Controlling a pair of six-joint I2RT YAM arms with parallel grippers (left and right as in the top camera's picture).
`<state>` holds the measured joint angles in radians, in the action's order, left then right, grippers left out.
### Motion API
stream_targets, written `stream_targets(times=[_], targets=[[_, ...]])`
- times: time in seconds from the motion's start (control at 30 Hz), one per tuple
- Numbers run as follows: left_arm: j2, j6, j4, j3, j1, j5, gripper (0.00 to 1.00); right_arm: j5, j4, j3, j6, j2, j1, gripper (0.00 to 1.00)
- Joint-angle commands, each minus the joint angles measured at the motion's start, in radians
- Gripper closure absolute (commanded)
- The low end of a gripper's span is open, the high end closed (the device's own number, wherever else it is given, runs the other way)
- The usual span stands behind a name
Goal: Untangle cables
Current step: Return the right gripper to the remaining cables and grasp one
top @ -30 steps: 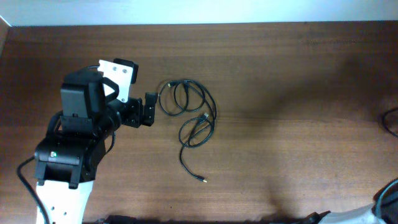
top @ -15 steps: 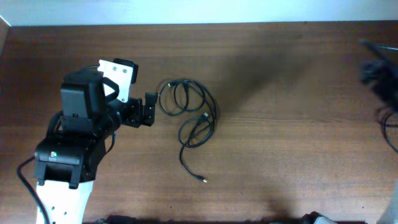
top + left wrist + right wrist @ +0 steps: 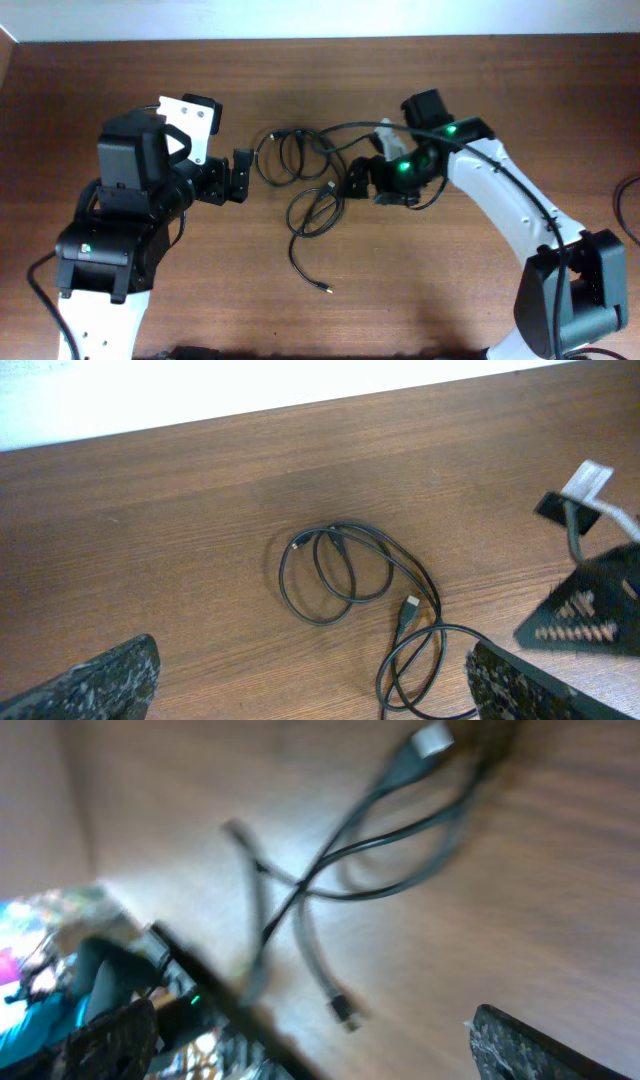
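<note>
I counted two arms at one table (image 3: 500, 90), with two grippers: the left gripper (image 3: 240, 175) and the right gripper (image 3: 358, 183). The cables (image 3: 308, 190) lay in one tangle, and I could not tell how many cords made it. Four plug ends showed: the two top plugs (image 3: 278, 133), the middle plug (image 3: 327, 188) and the bottom plug (image 3: 324, 288).

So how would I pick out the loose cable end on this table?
Near the middle of the wooden table lies a tangle of thin black cables. One strand trails out of the lowest loop toward the robot's side and ends in a small metallic plug, the only end lying clear of the loops.
</note>
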<state>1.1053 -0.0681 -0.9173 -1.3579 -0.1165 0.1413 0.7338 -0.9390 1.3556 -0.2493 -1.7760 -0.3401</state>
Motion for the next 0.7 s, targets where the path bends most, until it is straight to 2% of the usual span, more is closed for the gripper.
stream_targets(times=[0.0, 0.07, 0.13, 0.2, 0.23, 0.47, 0.57, 0.63, 0.67], targets=[[0.002, -0.009, 0.003, -0.004, 0.002, -0.004, 0.01, 0.083, 0.016, 0.001, 0.013, 0.0, -0.05, 0.02], [0.002, -0.009, 0.003, -0.004, 0.002, -0.004, 0.01, 0.051, 0.039, 0.0, 0.006, 0.0, -0.087, 0.05], [0.002, -0.009, 0.003, -0.004, 0.002, -0.005, 0.01, 0.035, 0.058, 0.0, 0.006, 0.0, -0.118, 0.22], [0.002, -0.009, 0.003, -0.004, 0.002, -0.005, 0.01, -0.005, 0.089, -0.004, -0.003, 0.0, -0.142, 0.22], [0.002, -0.008, 0.003, -0.004, 0.002, -0.005, 0.01, -0.058, 0.095, -0.012, -0.05, 0.0, -0.161, 0.29], [0.002, -0.009, 0.003, -0.004, 0.002, -0.004, 0.01, -0.137, 0.129, -0.066, -0.059, 0.0, -0.184, 0.32], [0.002, -0.009, 0.003, -0.004, 0.002, -0.004, 0.01, -0.133, 0.208, -0.126, -0.093, 0.0, -0.185, 0.31], [0.002, -0.009, 0.003, -0.004, 0.002, -0.005, 0.01, -0.103, 0.252, -0.14, -0.108, 0.0, -0.184, 0.4], [0.002, -0.009, 0.003, -0.004, 0.002, -0.004, 0.01, -0.106, 0.269, -0.14, -0.12, 0.0, -0.184, 0.47]])
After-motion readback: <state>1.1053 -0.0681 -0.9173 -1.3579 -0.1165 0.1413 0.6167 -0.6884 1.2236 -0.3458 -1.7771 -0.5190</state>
